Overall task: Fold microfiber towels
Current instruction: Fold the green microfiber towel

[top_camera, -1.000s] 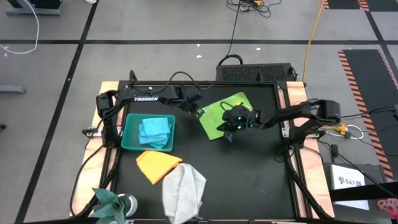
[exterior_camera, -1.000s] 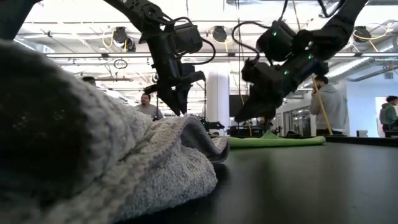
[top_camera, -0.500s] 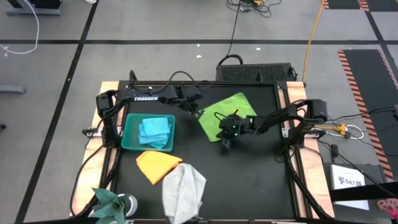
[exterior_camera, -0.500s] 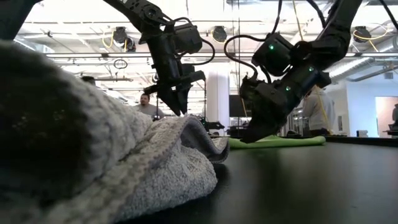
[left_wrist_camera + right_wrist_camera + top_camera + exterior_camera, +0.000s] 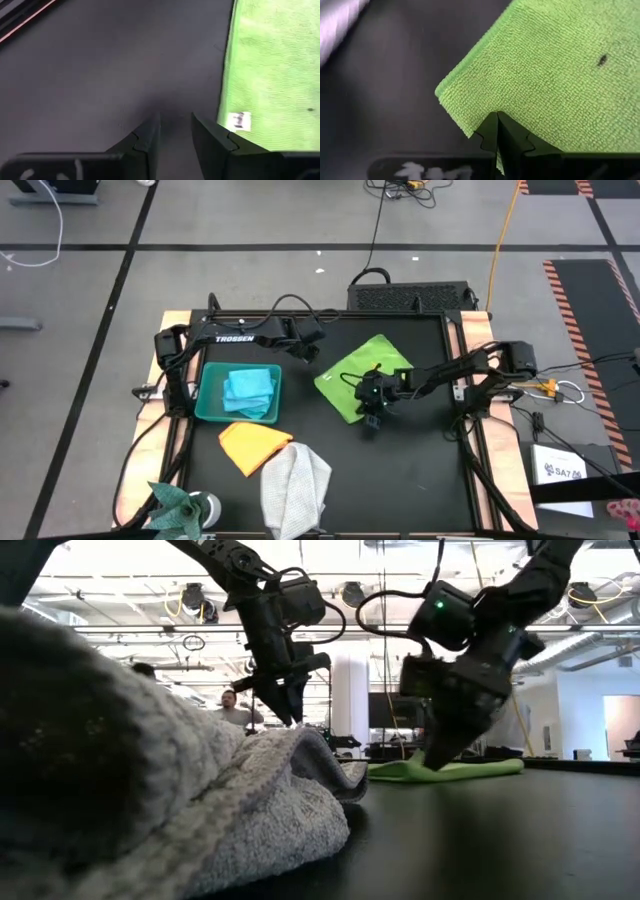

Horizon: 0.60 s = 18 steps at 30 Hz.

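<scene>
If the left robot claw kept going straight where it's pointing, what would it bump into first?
Probably the bare black table. The left gripper points at it, fingers apart, with the lime green towel just beside its path.

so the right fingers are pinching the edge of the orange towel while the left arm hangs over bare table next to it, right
Not quite: the right gripper is shut and only pressing on the edge of the lime green towel, not the orange one, which lies apart near the bin. The right wrist view shows it. The left gripper does hang over bare table beside the green towel.
</scene>
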Available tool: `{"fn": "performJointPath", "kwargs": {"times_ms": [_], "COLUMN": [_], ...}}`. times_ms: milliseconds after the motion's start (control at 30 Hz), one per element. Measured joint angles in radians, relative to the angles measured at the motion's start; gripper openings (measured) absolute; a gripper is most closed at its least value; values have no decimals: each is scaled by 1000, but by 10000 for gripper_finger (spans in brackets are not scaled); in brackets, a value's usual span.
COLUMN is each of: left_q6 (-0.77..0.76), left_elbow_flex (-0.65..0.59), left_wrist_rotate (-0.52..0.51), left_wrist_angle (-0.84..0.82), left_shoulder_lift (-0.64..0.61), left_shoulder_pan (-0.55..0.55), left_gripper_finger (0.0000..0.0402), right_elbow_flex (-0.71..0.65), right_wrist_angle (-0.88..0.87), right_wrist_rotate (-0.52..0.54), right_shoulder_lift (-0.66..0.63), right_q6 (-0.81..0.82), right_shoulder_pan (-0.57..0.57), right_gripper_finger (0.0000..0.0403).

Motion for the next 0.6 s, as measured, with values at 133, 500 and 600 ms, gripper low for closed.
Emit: {"fn": "performJointPath", "kwargs": {"times_ms": [133, 500, 600], "left_q6": [0, 5, 5], "left_elbow_flex": [0, 0, 0], "left_wrist_rotate": [0, 2, 3], "left_wrist_angle": [4, 12, 15], "left_shoulder_lift": [0, 0, 0], "left_shoulder_pan": [0, 0, 0], "left_gripper_finger": [113, 113, 113], "right_elbow_flex": [-1, -6, -6], "right_wrist_angle": [-189, -443, -422], "right_wrist_rotate": [1, 88, 219], "right_shoulder_lift": [-87, -416, -459], "right_q6": [-34, 24, 44], "right_shoulder_pan": [8, 15, 3], "right_gripper_finger": [0, 0, 0]}}
